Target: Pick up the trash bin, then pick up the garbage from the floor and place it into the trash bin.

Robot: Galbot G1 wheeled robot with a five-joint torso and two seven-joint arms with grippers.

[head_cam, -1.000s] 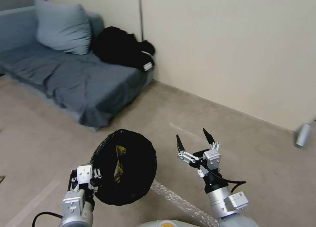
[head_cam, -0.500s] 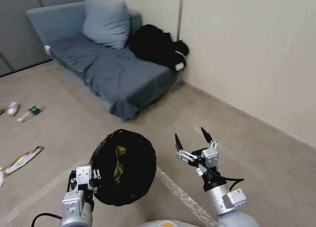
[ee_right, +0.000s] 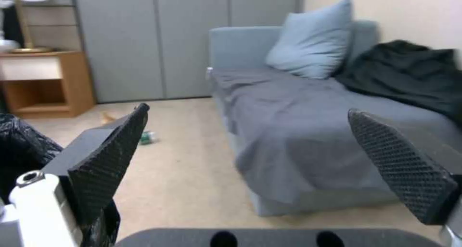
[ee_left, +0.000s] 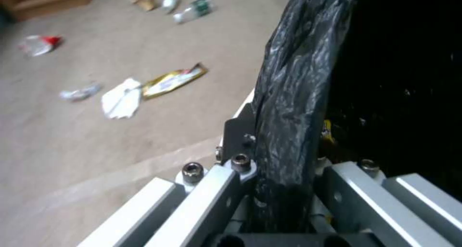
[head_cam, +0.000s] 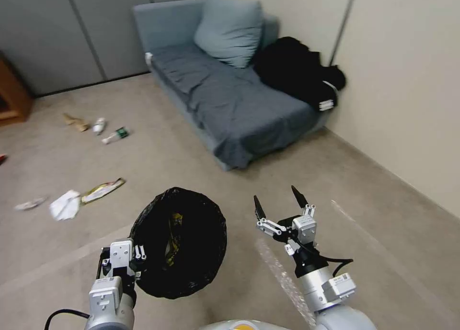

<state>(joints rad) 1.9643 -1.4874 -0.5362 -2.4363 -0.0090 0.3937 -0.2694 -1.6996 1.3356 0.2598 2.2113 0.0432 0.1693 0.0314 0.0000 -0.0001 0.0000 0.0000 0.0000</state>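
Note:
The trash bin (head_cam: 179, 244), lined with a black bag, hangs tilted in front of me, and a yellow wrapper (head_cam: 173, 229) lies inside it. My left gripper (head_cam: 127, 260) is shut on the bin's rim (ee_left: 293, 95). My right gripper (head_cam: 280, 203) is held up beside the bin, open and holding nothing. Garbage lies on the floor to the left: a white tissue (head_cam: 64, 205), a gold wrapper (head_cam: 102, 190), two small bottles (head_cam: 115, 135), a tan strip (head_cam: 75, 121) and a red-white packet (ee_left: 38, 45).
A grey-blue sofa (head_cam: 230, 85) with a pillow and a heap of black clothing (head_cam: 297, 71) stands ahead against the right wall. A wooden cabinet (head_cam: 9, 95) is at the far left, with grey cupboard doors behind. Bare carpet lies between me and the litter.
The head camera has swung left, so the sofa now sits further right in the picture and more floor litter has come into view. Both arms keep their pose, the bin still held.

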